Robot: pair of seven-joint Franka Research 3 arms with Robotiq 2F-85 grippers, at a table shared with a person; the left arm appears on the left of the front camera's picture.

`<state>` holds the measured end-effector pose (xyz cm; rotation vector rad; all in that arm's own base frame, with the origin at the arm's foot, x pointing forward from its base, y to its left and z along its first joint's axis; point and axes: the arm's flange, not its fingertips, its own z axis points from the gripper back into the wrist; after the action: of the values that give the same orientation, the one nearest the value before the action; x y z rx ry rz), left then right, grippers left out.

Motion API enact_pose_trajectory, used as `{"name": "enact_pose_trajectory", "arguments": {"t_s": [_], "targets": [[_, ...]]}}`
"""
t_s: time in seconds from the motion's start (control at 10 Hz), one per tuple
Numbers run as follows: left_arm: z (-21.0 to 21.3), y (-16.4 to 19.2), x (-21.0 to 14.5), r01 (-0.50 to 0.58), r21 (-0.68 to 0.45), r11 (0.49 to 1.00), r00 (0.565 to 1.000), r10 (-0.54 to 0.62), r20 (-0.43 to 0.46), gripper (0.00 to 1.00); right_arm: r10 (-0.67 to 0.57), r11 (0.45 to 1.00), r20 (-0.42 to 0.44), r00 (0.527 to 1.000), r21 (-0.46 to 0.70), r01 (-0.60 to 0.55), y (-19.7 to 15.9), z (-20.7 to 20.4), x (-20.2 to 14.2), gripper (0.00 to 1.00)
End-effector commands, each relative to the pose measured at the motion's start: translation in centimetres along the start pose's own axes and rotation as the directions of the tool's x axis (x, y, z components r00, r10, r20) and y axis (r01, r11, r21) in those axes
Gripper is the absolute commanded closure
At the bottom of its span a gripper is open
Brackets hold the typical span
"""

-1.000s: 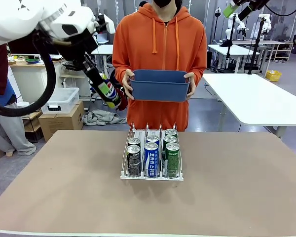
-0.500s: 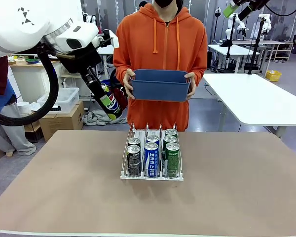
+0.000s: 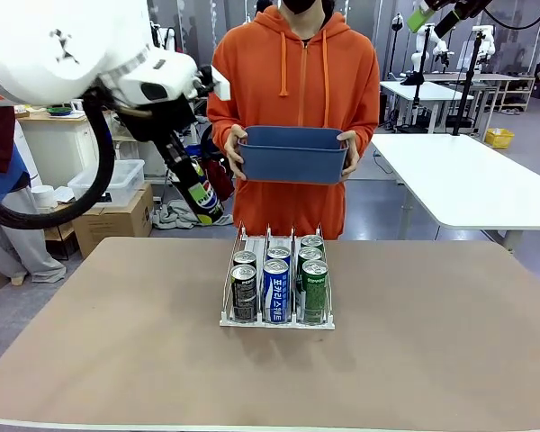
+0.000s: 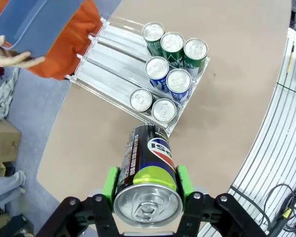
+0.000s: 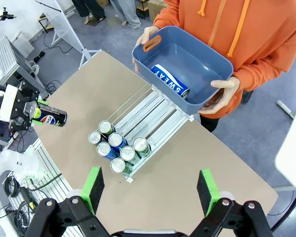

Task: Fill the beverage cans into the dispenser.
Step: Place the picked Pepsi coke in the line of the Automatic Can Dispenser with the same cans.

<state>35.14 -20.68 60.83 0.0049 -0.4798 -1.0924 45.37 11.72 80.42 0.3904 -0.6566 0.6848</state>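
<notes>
your left gripper [image 4: 147, 181] is clamped on 1 black pepsi can [image 3: 199, 191], tilted in the air, up and left of the dispenser [image 3: 277, 324]. lowered at that tilt, it could catch a wire divider [image 3: 267, 232] or topple the standing cans. the grip sits near 1 end, so the can might also slip.

in the lanes, left to right: 2 black cans [image 3: 244, 292], 2 blue-and-white cans [image 3: 275, 290], 3 green cans [image 3: 314, 290]. 1 more blue-and-white can [image 5: 170, 84] lies in the blue tub [image 3: 292, 166] the person [image 3: 292, 72] holds. your right gripper [image 5: 150, 190] hangs wide and empty, high above the table [image 3: 117, 342].

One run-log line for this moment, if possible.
left gripper: shut on Pepsi can | right gripper: open | dispenser: seven cans | blue tub: Sweat can
</notes>
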Motion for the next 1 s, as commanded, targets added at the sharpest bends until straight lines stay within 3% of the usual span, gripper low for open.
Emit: {"name": "enact_pose_trajectory", "arguments": {"t_s": [0.0, 0.5, 0.7, 0.8, 0.9], "targets": [[-1.2, -2.8, 0.4, 0.008, 0.069, 0.998, 1.000, -0.007, -0.011, 0.42, 0.002, 1.000, -0.002, 1.000, 0.001, -0.002, 0.0, 0.1, -0.1, 0.00], [-7.1, -9.5, -0.1, -0.014, 0.001, 1.000, 0.999, 0.014, 0.036, 0.42, 0.002, 1.000, -0.002, 1.000, 0.001, -0.002, 0.0, 0.1, -0.1, 0.00], [-8.6, -10.7, -0.2, 0.026, 0.040, 0.999, 0.999, -0.027, 0.029, 0.42, 0.002, 1.000, -0.002, 1.000, 0.001, -0.002, 0.0, 0.1, -0.1, 0.00], [-9.1, -11.0, -0.3, 0.026, -0.025, 0.999, 0.999, -0.025, 0.044, 0.42, 0.002, 1.000, -0.002, 1.000, 0.001, -0.002, 0.0, 0.1, -0.1, 0.00], [-8.4, -10.4, -0.3, 0.022, 0.006, 1.000, 1.000, -0.022, 0.001, 0.42, 0.002, 1.000, -0.002, 1.000, 0.001, -0.002, 0.0, 0.1, -0.1, 0.00]]}}
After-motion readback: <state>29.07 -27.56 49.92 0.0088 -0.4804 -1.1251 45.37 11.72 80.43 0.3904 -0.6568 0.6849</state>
